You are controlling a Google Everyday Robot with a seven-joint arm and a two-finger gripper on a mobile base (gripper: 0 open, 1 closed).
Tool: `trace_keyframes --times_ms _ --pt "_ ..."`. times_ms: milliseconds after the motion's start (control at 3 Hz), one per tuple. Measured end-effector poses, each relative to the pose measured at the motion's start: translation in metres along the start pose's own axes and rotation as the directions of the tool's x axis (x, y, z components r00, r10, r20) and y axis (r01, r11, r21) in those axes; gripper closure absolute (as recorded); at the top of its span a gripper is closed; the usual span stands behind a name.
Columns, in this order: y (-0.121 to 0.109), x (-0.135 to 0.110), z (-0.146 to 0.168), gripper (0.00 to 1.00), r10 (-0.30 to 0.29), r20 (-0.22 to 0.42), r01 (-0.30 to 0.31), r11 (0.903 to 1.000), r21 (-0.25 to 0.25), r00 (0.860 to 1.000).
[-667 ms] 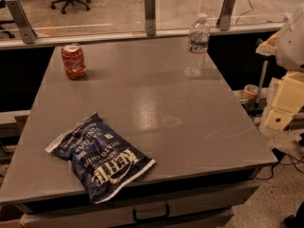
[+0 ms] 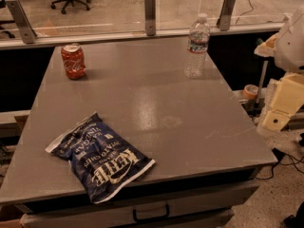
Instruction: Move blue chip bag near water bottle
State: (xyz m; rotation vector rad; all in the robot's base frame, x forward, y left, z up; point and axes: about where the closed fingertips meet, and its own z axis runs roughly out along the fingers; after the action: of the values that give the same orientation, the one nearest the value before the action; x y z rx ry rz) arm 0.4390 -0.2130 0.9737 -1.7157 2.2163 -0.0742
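Observation:
The blue chip bag [image 2: 99, 163] lies flat at the table's front left, with its lower end hanging a little over the front edge. The water bottle [image 2: 197, 45] stands upright at the back right of the table. My gripper [image 2: 281, 104] shows as cream-coloured arm parts off the table's right side, level with the table's middle. It is well away from both the bag and the bottle and holds nothing that I can see.
A red soda can [image 2: 73, 61] stands at the back left. The grey table [image 2: 156, 108] has a drawer handle [image 2: 151, 213] under its front edge. A glass barrier with metal posts [image 2: 150, 13] runs behind it. Cables lie on the floor at the right.

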Motion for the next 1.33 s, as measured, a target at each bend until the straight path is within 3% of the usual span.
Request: trace_keyframes --times_ms 333,667,1333 --pt "0.015 -0.034 0.037 0.00 -0.024 0.083 0.030 0.9965 -0.078 0.996" --pt "0.041 -0.079 0.079 0.00 -0.054 0.188 0.088 0.9810 -0.173 0.981" --pt "0.106 -0.154 0.128 0.00 -0.043 0.370 0.178 0.9239 -0.339 0.928"
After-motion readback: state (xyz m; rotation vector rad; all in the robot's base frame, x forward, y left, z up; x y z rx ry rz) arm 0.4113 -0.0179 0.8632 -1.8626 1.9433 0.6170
